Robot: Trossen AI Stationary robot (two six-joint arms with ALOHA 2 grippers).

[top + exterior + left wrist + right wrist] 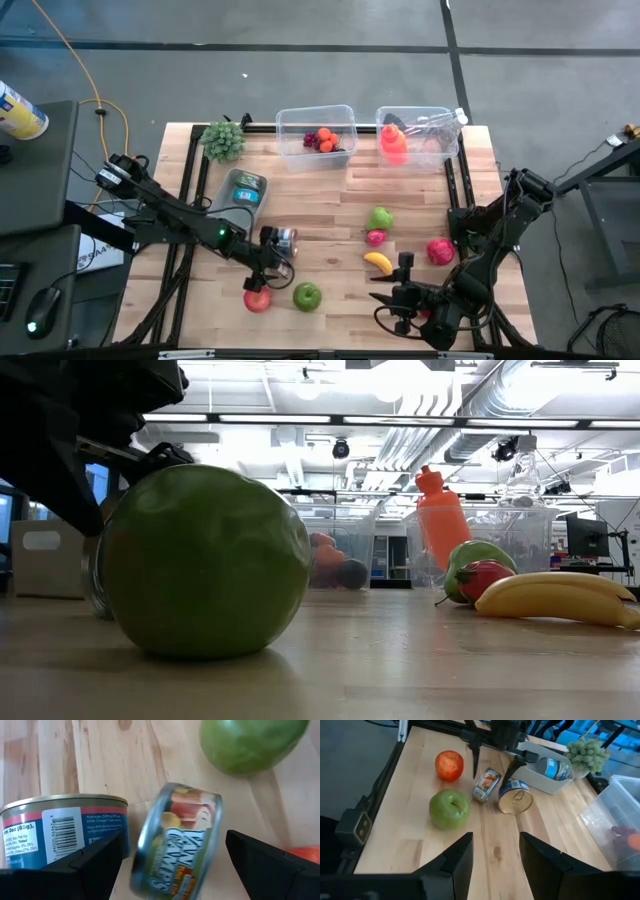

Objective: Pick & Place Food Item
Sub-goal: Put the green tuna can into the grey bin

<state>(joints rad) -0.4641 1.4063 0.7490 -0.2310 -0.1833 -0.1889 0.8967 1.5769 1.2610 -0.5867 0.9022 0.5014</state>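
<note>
Two cans lie near the table's front left. A small can with a picture label stands on its edge beside a blue-labelled can. My left gripper is open, with one finger on each side of the small can and a gap showing on both sides. A red apple and a green apple rest on the table close by. My right gripper hangs open over the front right with nothing between its fingers.
A banana, a green fruit and two red fruits lie at the right. Two clear bins stand at the far edge, one holding an orange bottle. A grey tray and a plant sit far left.
</note>
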